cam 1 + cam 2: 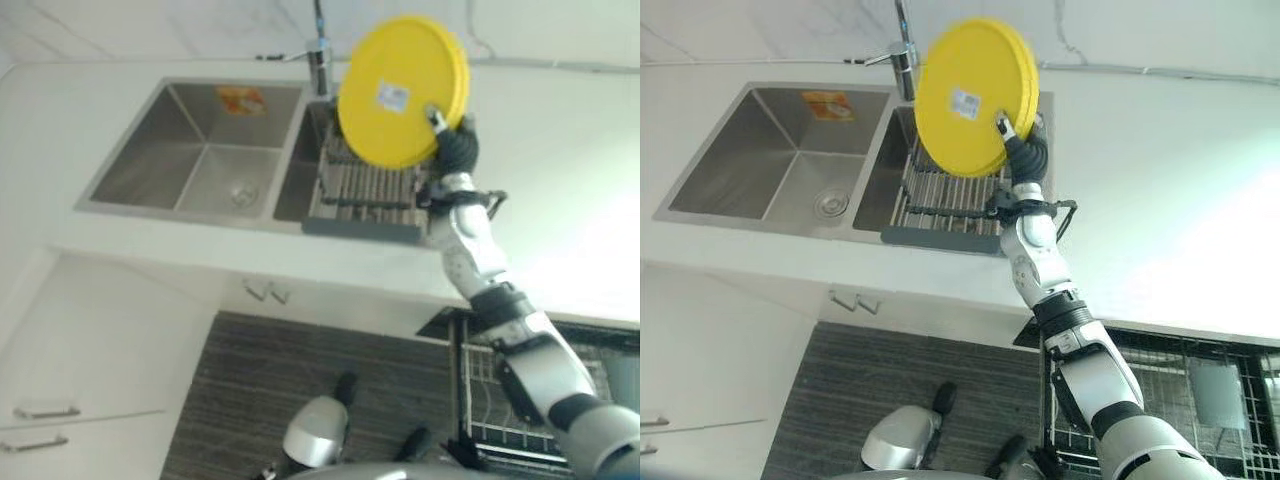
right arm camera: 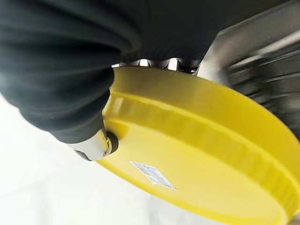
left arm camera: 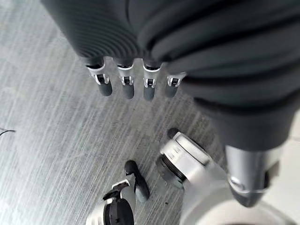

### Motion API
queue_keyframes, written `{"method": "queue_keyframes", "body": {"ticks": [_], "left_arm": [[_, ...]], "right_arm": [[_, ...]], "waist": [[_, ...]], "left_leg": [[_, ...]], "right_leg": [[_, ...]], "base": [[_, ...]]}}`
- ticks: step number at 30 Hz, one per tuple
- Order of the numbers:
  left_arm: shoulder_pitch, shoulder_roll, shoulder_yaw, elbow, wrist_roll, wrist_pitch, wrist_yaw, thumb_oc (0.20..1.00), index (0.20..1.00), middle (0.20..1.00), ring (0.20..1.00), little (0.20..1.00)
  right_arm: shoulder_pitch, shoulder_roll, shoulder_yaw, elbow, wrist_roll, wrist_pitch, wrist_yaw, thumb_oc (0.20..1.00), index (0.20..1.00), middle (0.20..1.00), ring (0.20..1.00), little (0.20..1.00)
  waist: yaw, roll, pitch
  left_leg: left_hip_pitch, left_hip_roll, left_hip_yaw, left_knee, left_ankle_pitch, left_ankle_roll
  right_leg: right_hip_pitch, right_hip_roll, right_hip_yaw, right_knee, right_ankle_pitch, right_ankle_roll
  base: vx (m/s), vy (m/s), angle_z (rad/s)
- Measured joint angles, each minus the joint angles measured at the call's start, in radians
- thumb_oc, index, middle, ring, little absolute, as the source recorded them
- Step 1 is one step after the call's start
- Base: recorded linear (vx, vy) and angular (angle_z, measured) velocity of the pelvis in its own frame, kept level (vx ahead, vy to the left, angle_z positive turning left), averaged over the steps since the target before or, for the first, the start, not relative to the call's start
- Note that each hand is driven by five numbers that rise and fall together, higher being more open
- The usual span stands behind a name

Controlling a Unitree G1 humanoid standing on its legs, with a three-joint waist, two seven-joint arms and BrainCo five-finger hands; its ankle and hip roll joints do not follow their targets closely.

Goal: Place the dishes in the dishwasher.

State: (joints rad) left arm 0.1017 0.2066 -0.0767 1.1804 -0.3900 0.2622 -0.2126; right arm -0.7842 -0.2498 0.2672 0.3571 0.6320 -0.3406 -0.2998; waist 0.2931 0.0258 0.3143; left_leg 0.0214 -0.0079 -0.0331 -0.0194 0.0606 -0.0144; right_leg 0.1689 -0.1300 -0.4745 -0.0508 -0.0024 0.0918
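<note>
A round yellow plate (image 1: 400, 90) with a small white sticker on its underside is held up on edge above the dish rack (image 1: 365, 190) in the right sink basin. My right hand (image 1: 1025, 150) is shut on the plate's lower right rim. The right wrist view shows its thumb (image 2: 96, 145) pressed on the underside of the plate (image 2: 201, 154). The dishwasher's open wire rack (image 1: 1200, 400) lies at the lower right, beneath the counter. My left hand (image 3: 126, 84) hangs over the grey floor with straight fingers, holding nothing.
A steel double sink (image 1: 200, 150) with a faucet (image 1: 318, 60) is set in the white counter (image 1: 560, 150). White cabinet drawers with bar handles (image 1: 45, 412) stand at the lower left. Striped grey floor (image 1: 260, 390) runs in front of the counter.
</note>
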Motion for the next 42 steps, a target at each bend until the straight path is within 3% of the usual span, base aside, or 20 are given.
{"method": "queue_keyframes", "body": {"ticks": [3, 5, 9, 11, 13, 15, 19, 29, 33, 42], "left_arm": [[0.005, 0.012, 0.009, 0.007, 0.009, -0.004, 0.016, 1.000, 1.000, 1.000, 1.000, 1.000], [0.008, 0.025, 0.009, 0.009, 0.018, -0.003, 0.017, 1.000, 1.000, 1.000, 1.000, 1.000], [0.016, 0.019, 0.009, 0.012, 0.022, -0.002, 0.039, 1.000, 1.000, 1.000, 1.000, 1.000], [0.055, 0.025, 0.019, 0.010, 0.031, -0.001, 0.053, 1.000, 1.000, 1.000, 1.000, 1.000], [0.039, 0.034, 0.013, 0.014, 0.061, 0.001, 0.057, 1.000, 1.000, 1.000, 1.000, 1.000], [0.053, 0.037, -0.005, 0.015, 0.078, -0.003, 0.064, 1.000, 1.000, 1.000, 1.000, 1.000], [0.042, 0.045, -0.045, 0.019, 0.112, -0.001, 0.094, 1.000, 1.000, 1.000, 1.000, 1.000], [0.053, 0.042, -0.082, 0.010, 0.133, 0.007, 0.112, 1.000, 1.000, 1.000, 1.000, 1.000], [0.055, 0.042, -0.082, -0.004, 0.133, 0.020, 0.115, 1.000, 1.000, 1.000, 1.000, 1.000], [0.048, 0.028, -0.101, -0.030, 0.131, 0.024, 0.125, 1.000, 1.000, 1.000, 1.000, 1.000]], "right_arm": [[0.049, 0.009, -0.001, -0.060, 0.000, -0.042, -0.001, 0.200, 0.200, 0.200, 0.200, 0.200], [0.089, 0.011, 0.001, -0.105, 0.001, -0.046, -0.001, 0.200, 0.200, 0.200, 0.200, 0.200], [0.192, 0.003, -0.002, -0.203, 0.069, -0.067, 0.009, 0.200, 0.200, 0.200, 0.200, 0.200], [0.333, 0.001, 0.025, -0.363, 0.136, -0.070, 0.044, 0.200, 0.200, 0.200, 0.200, 0.200], [0.373, -0.050, -0.002, -0.376, 0.177, -0.075, 0.058, 0.200, 0.200, 0.200, 0.200, 0.200], [0.457, -0.095, -0.012, -0.415, 0.208, -0.070, 0.064, 0.200, 0.200, 0.200, 0.200, 0.200], [0.550, -0.122, -0.084, -0.449, 0.257, -0.056, 0.079, 0.200, 0.200, 0.200, 0.200, 0.200], [0.774, -0.151, -0.199, -0.500, 0.332, 0.008, 0.231, 0.200, 0.200, 0.200, 0.200, 0.200], [0.863, -0.137, -0.198, -0.394, 0.330, 0.040, 0.277, 0.200, 0.200, 0.200, 0.200, 0.200], [0.844, -0.129, -0.183, -0.270, 0.274, -0.008, 0.271, 0.200, 0.200, 0.200, 0.200, 0.200]], "waist": [[-0.041, -0.042, -0.042], [-0.060, -0.050, -0.070], [-0.163, -0.030, -0.127], [-0.181, -0.025, -0.160], [-0.248, -0.021, -0.167], [-0.263, -0.011, -0.204], [-0.328, -0.001, -0.209], [-0.343, 0.009, -0.216], [-0.353, 0.006, -0.209], [-0.358, 0.031, -0.136]], "left_leg": [[0.019, 0.018, 0.042, 0.002, -0.011, -0.004], [0.017, 0.027, 0.068, 0.002, -0.011, -0.004], [0.021, 0.058, 0.135, 0.001, -0.007, -0.010], [0.038, 0.085, 0.212, -0.014, -0.011, -0.015], [0.051, 0.099, 0.228, -0.017, -0.007, -0.027], [0.054, 0.114, 0.263, -0.032, -0.011, -0.035], [0.081, 0.135, 0.306, -0.054, -0.004, -0.046], [0.085, 0.126, 0.342, -0.067, -0.007, -0.044], [0.082, 0.126, 0.346, -0.067, -0.013, -0.039], [0.057, 0.118, 0.348, -0.067, -0.015, -0.032]], "right_leg": [[-0.008, 0.005, 0.034, 0.017, -0.004, -0.006], [-0.024, 0.009, 0.057, 0.021, -0.003, -0.008], [-0.063, 0.033, 0.114, 0.014, 0.014, -0.022], [-0.090, 0.037, 0.135, 0.023, 0.009, -0.038], [-0.090, 0.052, 0.135, 0.008, 0.036, -0.033], [-0.123, 0.065, 0.165, 0.022, 0.028, -0.043], [-0.129, 0.087, 0.193, 0.018, 0.027, -0.051], [-0.140, 0.084, 0.221, 0.010, 0.044, -0.048], [-0.149, 0.083, 0.223, 0.017, 0.042, -0.051], [-0.189, 0.069, 0.224, 0.041, 0.034, -0.059]], "base": [[-0.08, -0.139, -0.42], [-0.10, -0.136, -0.38], [-0.13, -0.189, -0.53], [-0.06, -0.137, -1.10], [-0.04, -0.142, -0.62], [-0.03, -0.093, -0.49], [-0.02, -0.078, -0.38], [-0.01, -0.025, -0.09], [-0.05, -0.003, -0.04], [-0.04, 0.019, -0.01]]}}
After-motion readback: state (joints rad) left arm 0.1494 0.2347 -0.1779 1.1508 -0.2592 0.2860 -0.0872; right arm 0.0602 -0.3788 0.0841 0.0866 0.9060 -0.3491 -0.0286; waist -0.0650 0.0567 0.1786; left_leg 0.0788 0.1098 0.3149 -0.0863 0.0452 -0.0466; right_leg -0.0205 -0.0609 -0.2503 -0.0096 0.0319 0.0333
